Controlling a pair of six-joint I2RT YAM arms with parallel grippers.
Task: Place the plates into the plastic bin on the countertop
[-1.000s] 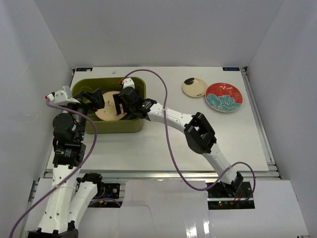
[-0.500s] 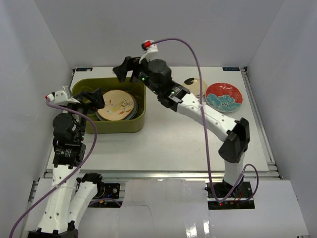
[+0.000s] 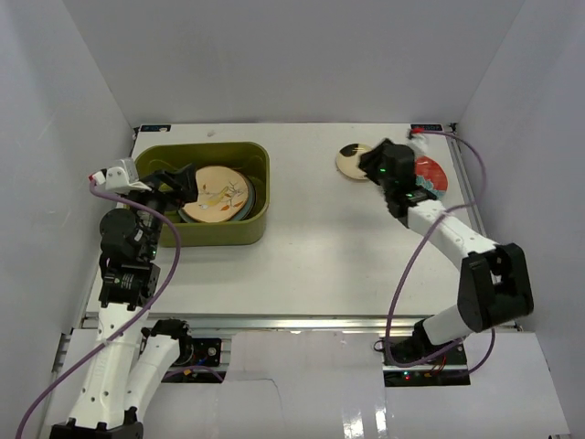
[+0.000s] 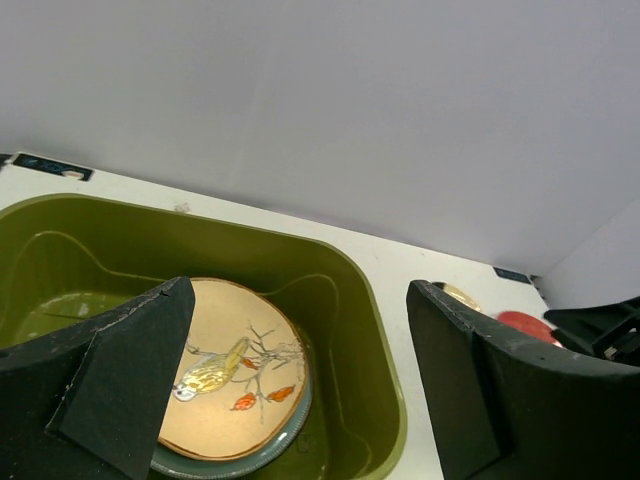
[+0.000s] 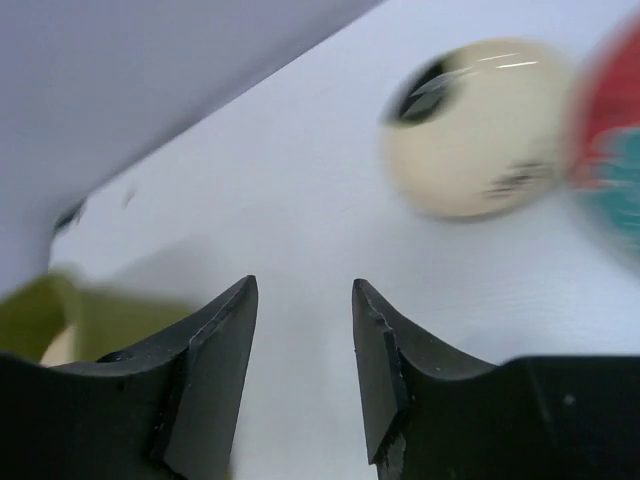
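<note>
The olive-green plastic bin (image 3: 247,229) stands at the back left of the white countertop (image 3: 311,265). In it lies a stack of plates with the cream bird plate (image 3: 215,194) on top, also in the left wrist view (image 4: 225,375). My left gripper (image 3: 172,183) is open and empty over the bin's left part, its jaws wide apart (image 4: 300,290). The small cream plate (image 3: 349,163) and the red-teal plate (image 3: 433,176) lie on the countertop at the back right. My right gripper (image 3: 373,165) hovers over them, open and empty (image 5: 303,290), partly hiding both.
White walls close in the table on the left, back and right. A grey-blue plate rim (image 4: 290,430) shows under the bird plate. The bin's right wall (image 4: 385,340) rises between the stack and the countertop. The right arm's purple cable (image 3: 402,274) loops over the table's right half.
My right gripper left the bird plate in the bin, rose, and swung right to the small cream and red-teal plates. The left arm has hardly moved.
</note>
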